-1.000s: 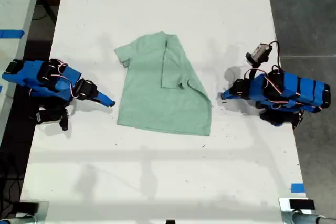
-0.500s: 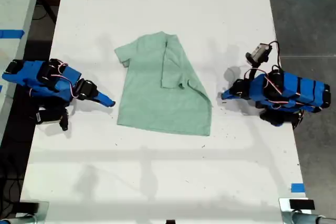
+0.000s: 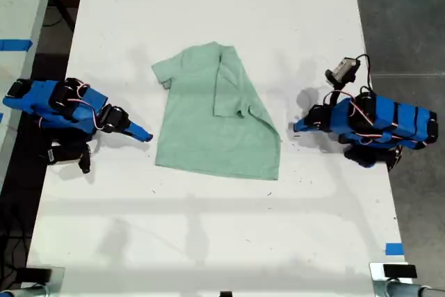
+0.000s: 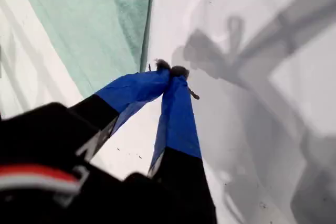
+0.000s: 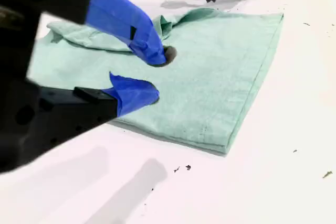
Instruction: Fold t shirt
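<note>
The pale mint-green t shirt (image 3: 201,126) lies flat in the middle of the white table (image 3: 208,227), with one sleeve side folded over its body on the exterior view's right. My first gripper (image 3: 297,129) sits low on the table just off that folded side, at the exterior view's right. It is shut with its fingertips touching and holds nothing (image 4: 170,72); the t shirt (image 4: 79,24) lies beyond it. My second gripper (image 3: 144,135) rests near the shirt's other edge, at the exterior view's left. It is open and empty (image 5: 152,74), facing the t shirt (image 5: 210,66).
White table surface surrounds the shirt on every side. The table's edges run along the exterior view's left and right, with grey floor (image 3: 403,19) beyond on the right. Blue tape (image 3: 393,248) marks the table near the exterior view's bottom right.
</note>
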Controlling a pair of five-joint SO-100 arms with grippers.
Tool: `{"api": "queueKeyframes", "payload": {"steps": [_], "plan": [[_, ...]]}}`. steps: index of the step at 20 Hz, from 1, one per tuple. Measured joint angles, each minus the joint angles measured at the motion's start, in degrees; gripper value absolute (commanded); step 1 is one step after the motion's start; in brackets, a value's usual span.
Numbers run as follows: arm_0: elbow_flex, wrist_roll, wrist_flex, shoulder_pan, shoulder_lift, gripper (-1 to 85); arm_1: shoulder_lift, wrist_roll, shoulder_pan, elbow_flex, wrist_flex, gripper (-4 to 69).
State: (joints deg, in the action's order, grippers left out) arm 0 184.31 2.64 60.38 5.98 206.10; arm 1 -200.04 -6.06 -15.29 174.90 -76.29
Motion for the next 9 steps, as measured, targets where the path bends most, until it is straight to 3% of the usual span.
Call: {"api": "queueKeyframes", "payload": {"steps": [9], "plan": [[0.0, 0.0, 0.0, 0.0, 0.0, 7.5, 0.0, -0.5, 0.4, 0.0, 0.0, -0.3]]}}
